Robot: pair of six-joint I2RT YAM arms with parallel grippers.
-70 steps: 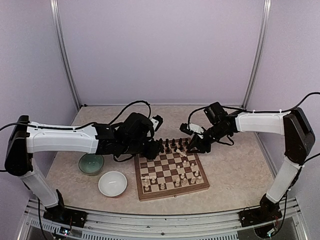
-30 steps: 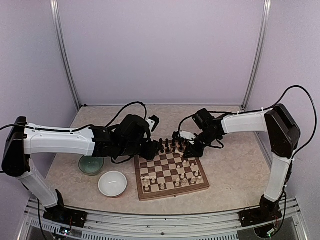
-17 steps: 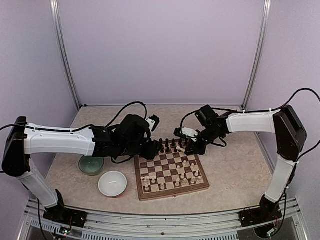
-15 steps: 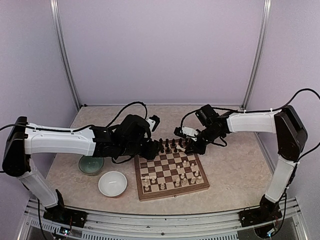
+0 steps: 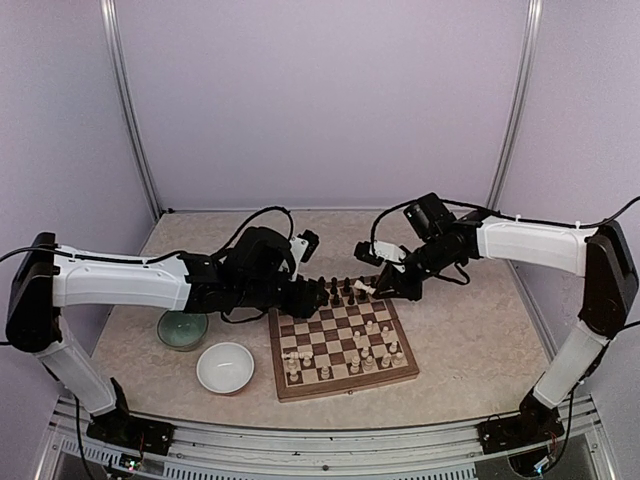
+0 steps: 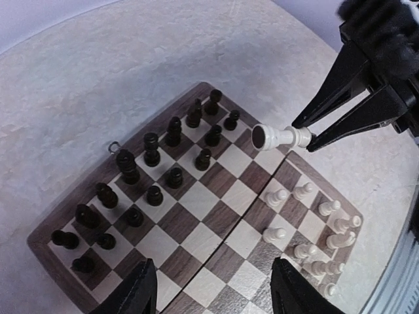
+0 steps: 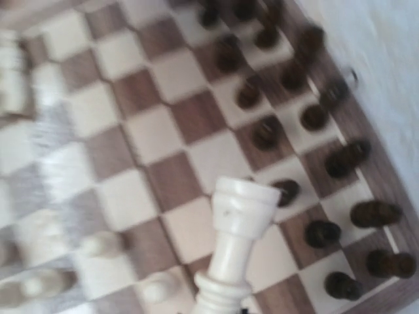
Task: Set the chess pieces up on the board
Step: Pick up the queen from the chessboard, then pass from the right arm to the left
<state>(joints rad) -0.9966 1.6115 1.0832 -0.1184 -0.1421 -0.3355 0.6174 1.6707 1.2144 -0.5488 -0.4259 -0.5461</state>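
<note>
The board [image 5: 345, 388] lies in front of both arms. Dark chess pieces [image 5: 340, 291] stand along its far rows and cream ones [image 5: 372, 352] on its near half. My right gripper [image 5: 384, 287] hovers over the far right part of the board, shut on a cream chess piece [image 6: 275, 136] that lies tilted sideways in the air. The right wrist view shows this piece [image 7: 236, 239] close up above the board [image 7: 196, 114]. My left gripper [image 5: 312, 296] hangs over the far left corner, and its fingers [image 6: 141, 291] stand open with nothing between them.
A green bowl [image 5: 183, 328] and a white bowl [image 5: 225, 367] sit left of the board. Dark pieces [image 6: 150, 147] fill the left side of the left wrist view, with cream ones [image 6: 308, 248] at the lower right. Cables trail behind both wrists.
The right arm has swung outward and raised its gripper slightly, still holding the cream piece. The left arm has barely moved.
</note>
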